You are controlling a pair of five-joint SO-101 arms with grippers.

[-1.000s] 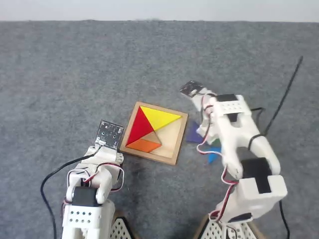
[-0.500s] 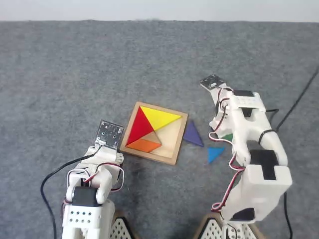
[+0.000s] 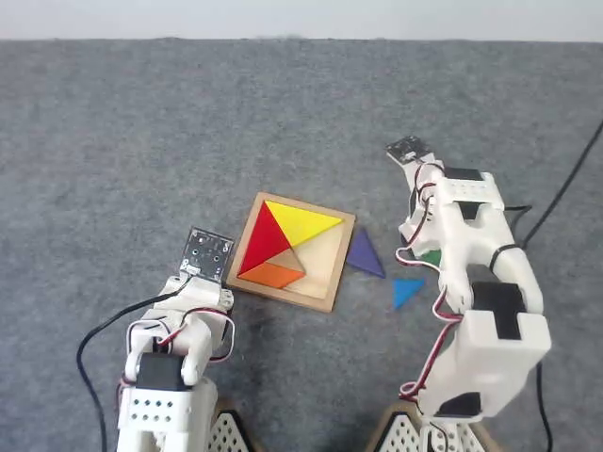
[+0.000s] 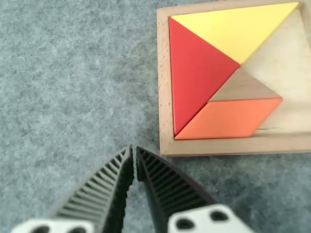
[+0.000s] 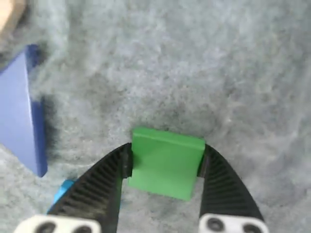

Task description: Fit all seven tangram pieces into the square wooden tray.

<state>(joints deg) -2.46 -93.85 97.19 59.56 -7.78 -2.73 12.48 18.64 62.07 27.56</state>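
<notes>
The square wooden tray holds a red triangle, a yellow triangle and an orange piece; they appear again as the tray, red, yellow and orange. Right of the tray lie a purple triangle and a small blue triangle. My right gripper is shut on a green square resting on the carpet; the square peeks out from under the right arm. My left gripper is shut and holds nothing, just off the tray's near left corner.
Grey carpet covers the whole table. In the right wrist view the purple triangle and the blue triangle lie close beside the right gripper. Open carpet stretches behind the tray and to its left.
The right arm has swung rightward away from the tray, uncovering the purple and blue triangles, and settled over the green square. The left arm has not moved.
</notes>
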